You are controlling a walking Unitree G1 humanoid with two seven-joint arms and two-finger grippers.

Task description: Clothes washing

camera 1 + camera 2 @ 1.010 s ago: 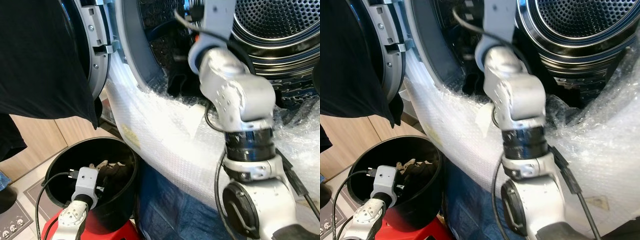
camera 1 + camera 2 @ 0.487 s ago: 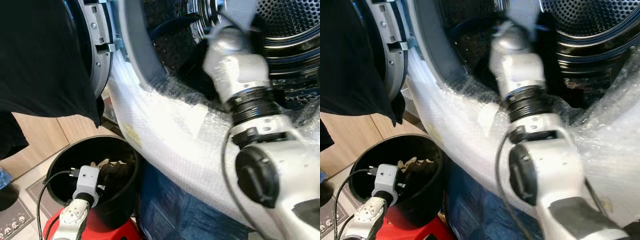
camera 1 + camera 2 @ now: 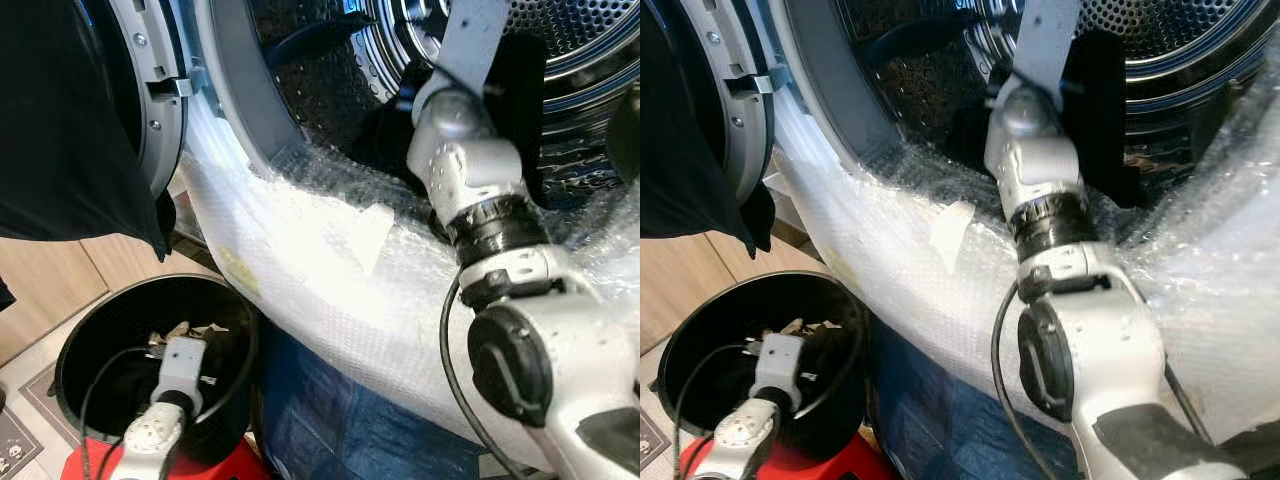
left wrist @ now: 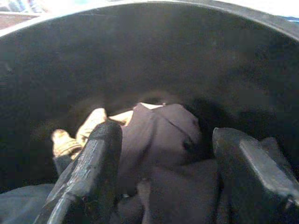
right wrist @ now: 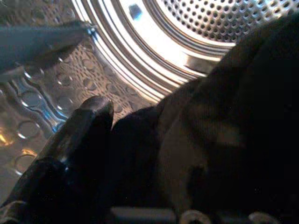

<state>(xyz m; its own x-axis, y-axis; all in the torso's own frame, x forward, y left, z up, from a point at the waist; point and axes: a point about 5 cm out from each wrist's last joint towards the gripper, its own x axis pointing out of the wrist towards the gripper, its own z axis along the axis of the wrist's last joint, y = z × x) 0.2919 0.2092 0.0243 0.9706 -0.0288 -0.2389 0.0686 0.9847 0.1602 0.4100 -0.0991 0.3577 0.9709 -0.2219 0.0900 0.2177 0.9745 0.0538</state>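
Nearest, low on the robot's left, the left tool (image 4: 163, 186) hangs inside the black bucket (image 3: 85, 345), which stands on something red (image 3: 85, 465) on the floor. Its two black fingers (image 4: 91, 163) stand well apart, with nothing clamped between them; they reach down over a heap of dark brownish clothes (image 4: 159, 135) at the bucket's bottom, with a paler, tan piece (image 4: 79, 133) just beyond the heap. Whether the fingertips touch the cloth cannot be told.

Beside the bucket a sheet of bubble wrap (image 3: 330, 270) is draped over the front of the washing machine, below its round opening, and blue fabric (image 3: 350, 430) lies under it. A black garment (image 3: 60, 120) hangs over the open door at the left.

Farther in, the right arm (image 3: 470, 170) reaches over the bubble wrap into the steel drum (image 5: 187, 28). The right tool (image 5: 154, 154) is open at a dark garment (image 5: 224, 121), which bunches against its one visible finger (image 5: 79, 135) and hangs inside the drum mouth.
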